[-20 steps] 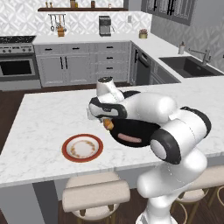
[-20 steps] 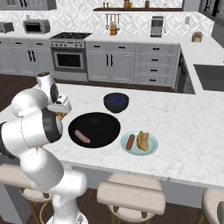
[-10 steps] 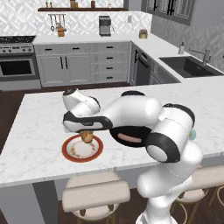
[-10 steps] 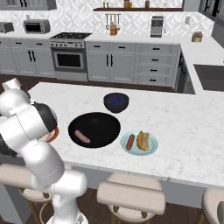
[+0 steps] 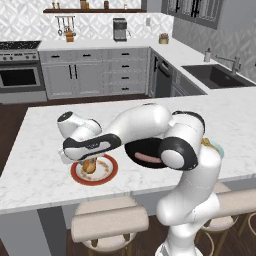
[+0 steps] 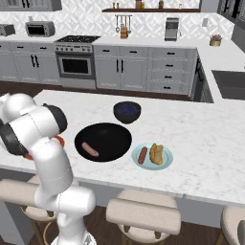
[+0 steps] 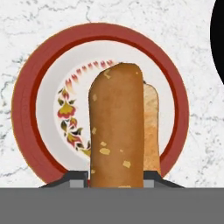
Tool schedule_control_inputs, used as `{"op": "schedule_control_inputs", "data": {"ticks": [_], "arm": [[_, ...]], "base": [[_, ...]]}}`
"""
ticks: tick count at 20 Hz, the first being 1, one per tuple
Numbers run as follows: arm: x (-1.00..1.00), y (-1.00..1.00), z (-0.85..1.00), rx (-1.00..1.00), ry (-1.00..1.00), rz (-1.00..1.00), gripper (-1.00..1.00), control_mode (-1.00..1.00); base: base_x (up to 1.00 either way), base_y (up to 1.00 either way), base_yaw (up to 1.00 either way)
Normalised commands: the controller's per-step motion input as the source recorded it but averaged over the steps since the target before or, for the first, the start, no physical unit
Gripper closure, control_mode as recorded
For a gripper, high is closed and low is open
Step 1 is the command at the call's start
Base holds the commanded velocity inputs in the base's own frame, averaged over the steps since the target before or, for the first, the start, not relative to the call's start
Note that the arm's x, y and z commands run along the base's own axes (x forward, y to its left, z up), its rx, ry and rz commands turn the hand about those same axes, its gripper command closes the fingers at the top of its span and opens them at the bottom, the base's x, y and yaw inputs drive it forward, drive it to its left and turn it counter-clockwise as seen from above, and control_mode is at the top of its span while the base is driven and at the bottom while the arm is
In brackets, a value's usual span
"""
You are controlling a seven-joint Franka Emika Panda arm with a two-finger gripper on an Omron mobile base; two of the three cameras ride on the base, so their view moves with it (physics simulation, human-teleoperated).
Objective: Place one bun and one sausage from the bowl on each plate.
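My gripper point(image 5: 86, 160) is shut on a golden-orange bun point(image 5: 90, 167) and holds it upright over the cream plate with the red-orange rim point(image 5: 108, 175). In the hand view the bun point(image 7: 117, 127) stands between the dark fingertips point(image 7: 78, 176) above the plate's middle point(image 7: 26, 100); whether it touches the plate I cannot tell. The black bowl point(image 6: 107, 136) holds one sausage point(image 6: 89, 149). On the pale blue plate point(image 6: 165, 162) lie a sausage point(image 6: 142, 154) and a bun point(image 6: 156, 153).
A small deep dark-blue bowl point(image 6: 127, 111) stands behind the black bowl. The counter's front edge runs close below both plates, with stools point(image 5: 110, 222) under it. My own arm point(image 5: 150, 125) spans the counter above the black bowl point(image 5: 142, 150).
The arm swung left from the black bowl to the red-rimmed plate, carrying the bun, and came down over it. The jaws stayed shut on the bun.
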Motion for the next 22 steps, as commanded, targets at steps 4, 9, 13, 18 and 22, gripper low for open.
{"op": "schedule_control_inputs", "data": {"ticks": [4,9,13,18,22], "arm": [[0.04,-0.02,-0.3,0.0,0.0,0.0,1.0,-1.0],[0.02,0.0,-0.25,0.0,-0.07,0.0,1.0,-1.0],[0.0,0.0,-0.17,0.0,-0.02,0.0,1.0,-1.0],[0.02,0.0,-0.05,0.0,-0.06,0.0,-1.0,-1.0],[0.05,-0.01,0.0,0.0,-0.05,0.0,-1.0,-1.0]], "base": [[0.0,0.0,0.0],[0.0,0.0,0.0],[0.0,0.0,0.0],[0.0,0.0,0.0],[0.0,0.0,0.0]]}}
